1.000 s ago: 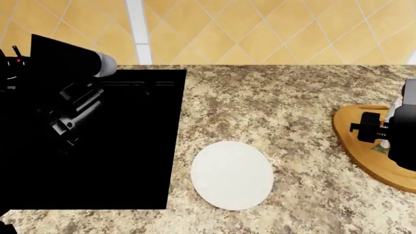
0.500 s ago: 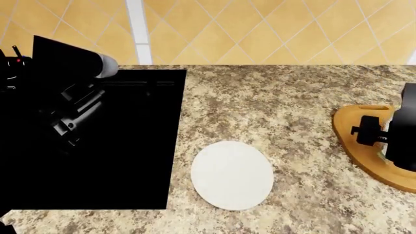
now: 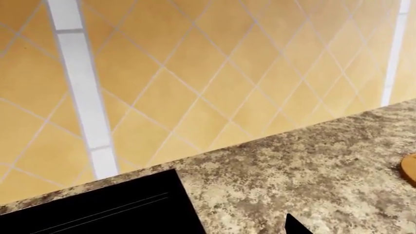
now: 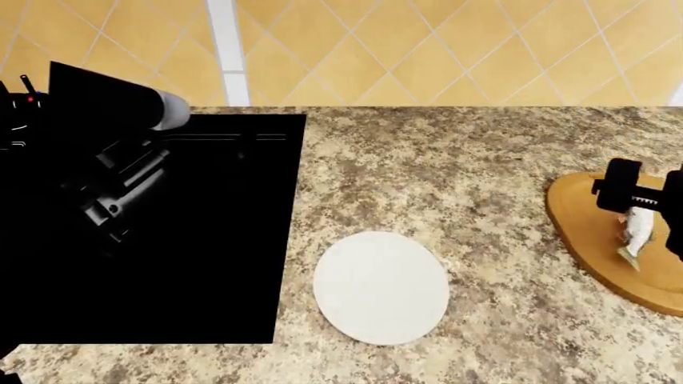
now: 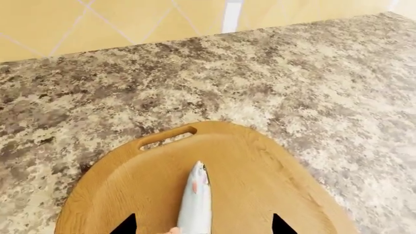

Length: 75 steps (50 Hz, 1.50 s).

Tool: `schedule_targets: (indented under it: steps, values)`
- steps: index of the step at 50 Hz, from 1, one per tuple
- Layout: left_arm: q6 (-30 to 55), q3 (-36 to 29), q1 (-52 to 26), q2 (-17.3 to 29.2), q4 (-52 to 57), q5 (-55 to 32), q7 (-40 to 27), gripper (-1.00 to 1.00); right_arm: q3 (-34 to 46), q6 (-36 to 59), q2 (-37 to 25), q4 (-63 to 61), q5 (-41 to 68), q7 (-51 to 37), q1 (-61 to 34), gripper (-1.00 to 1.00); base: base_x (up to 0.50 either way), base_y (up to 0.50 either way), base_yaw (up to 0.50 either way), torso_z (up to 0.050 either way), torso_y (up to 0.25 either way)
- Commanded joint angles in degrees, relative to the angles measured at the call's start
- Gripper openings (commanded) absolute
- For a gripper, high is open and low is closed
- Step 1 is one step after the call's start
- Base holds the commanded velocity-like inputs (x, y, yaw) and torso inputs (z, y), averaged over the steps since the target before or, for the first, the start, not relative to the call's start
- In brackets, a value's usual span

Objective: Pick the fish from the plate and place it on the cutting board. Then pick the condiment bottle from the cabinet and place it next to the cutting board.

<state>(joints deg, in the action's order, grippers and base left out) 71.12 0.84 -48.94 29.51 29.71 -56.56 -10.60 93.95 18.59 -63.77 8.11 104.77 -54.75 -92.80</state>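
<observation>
Between the right gripper's (image 5: 201, 229) jaws, which stand apart, the fish (image 5: 196, 204) lies flat on the cutting board (image 5: 260, 175), released rather than gripped, so the first placement looks done. Beyond the jaws the board's handle slot faces the tiled wall across speckled worktop (image 5: 195, 73). Well away from them sits the bare plate (image 4: 381, 286). The left gripper (image 4: 112, 192) hangs over a black panel; whether its jaws are apart I cannot tell. No bottle shows.

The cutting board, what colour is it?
Light orange-brown wood, clearest in the right wrist view: cutting board.
</observation>
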Motion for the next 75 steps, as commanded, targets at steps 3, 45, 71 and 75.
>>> schedule_targets:
  steps: [3, 45, 71, 75]
  values:
    - [0.7, 1.3, -0.3, -0.4, 0.9, -1.8, -2.0, 1.0, -5.5, -11.1, -8.6, -20.9, -1.3, 2.5, -0.8, 1.0, 0.0, 0.0, 0.0, 0.0, 0.0]
    - [-13.2, -3.5, 7.3, -1.5, 9.5, 12.9, -8.9, 1.0, -3.5, -42.2, 2.3, -33.6, -41.1, -1.7, 18.6, 1.0, -0.26, 0.09, 0.0, 0.0, 0.0]
    - [-14.6, -1.3, 12.1, -2.1, 11.7, 11.6, -11.1, 1.0, -3.5, -50.7, 10.4, -24.0, -48.9, 0.4, 26.4, 1.0, -0.03, 0.5, 0.0, 0.0, 0.0]
    - [-14.7, -0.7, 12.5, -2.0, 12.0, 11.2, -11.2, 1.0, -3.5, -50.4, 10.3, -24.4, -49.4, 0.1, 26.5, 1.0, 0.0, 0.5, 0.0, 0.0, 0.0]
